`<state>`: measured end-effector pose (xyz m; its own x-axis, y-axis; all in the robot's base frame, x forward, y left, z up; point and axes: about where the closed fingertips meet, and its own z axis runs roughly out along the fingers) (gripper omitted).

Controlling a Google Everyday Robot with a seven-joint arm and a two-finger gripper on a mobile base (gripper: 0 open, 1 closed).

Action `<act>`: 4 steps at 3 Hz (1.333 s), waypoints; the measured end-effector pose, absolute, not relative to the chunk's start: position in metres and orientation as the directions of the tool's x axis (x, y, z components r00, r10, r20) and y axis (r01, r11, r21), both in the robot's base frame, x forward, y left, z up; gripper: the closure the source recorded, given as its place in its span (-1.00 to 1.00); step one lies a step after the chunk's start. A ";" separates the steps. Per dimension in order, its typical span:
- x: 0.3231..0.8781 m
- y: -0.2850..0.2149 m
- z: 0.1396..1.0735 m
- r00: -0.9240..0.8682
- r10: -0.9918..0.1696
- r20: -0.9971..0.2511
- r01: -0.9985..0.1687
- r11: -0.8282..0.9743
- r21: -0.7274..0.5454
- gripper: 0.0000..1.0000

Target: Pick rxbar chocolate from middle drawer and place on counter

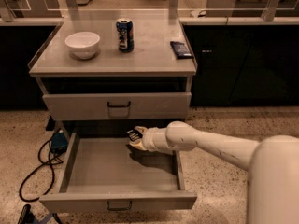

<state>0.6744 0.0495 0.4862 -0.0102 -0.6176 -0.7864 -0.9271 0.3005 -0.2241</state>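
The middle drawer (74,164) is pulled open below the counter (149,55). My gripper (136,140) is over the back of the drawer, raised above its floor. It is shut on the rxbar chocolate (133,135), a small black bar with white print that sticks out at the gripper's upper left. My white arm (210,146) reaches in from the right, over the drawer's right wall.
On the counter stand a white bowl (82,44), a dark soda can (124,34) and a dark blue flat packet (181,49). The top drawer (117,105) is closed. A blue device and black cables (55,146) lie on the floor to the left.
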 end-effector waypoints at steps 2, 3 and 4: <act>0.583 0.008 0.583 -0.034 -0.641 -0.767 -0.952 0.255 -0.171 1.00; 0.583 0.009 0.585 -0.032 -0.648 -0.761 -0.950 0.255 -0.178 1.00; 0.599 0.001 0.617 -0.008 -0.703 -0.711 -0.923 0.278 -0.266 1.00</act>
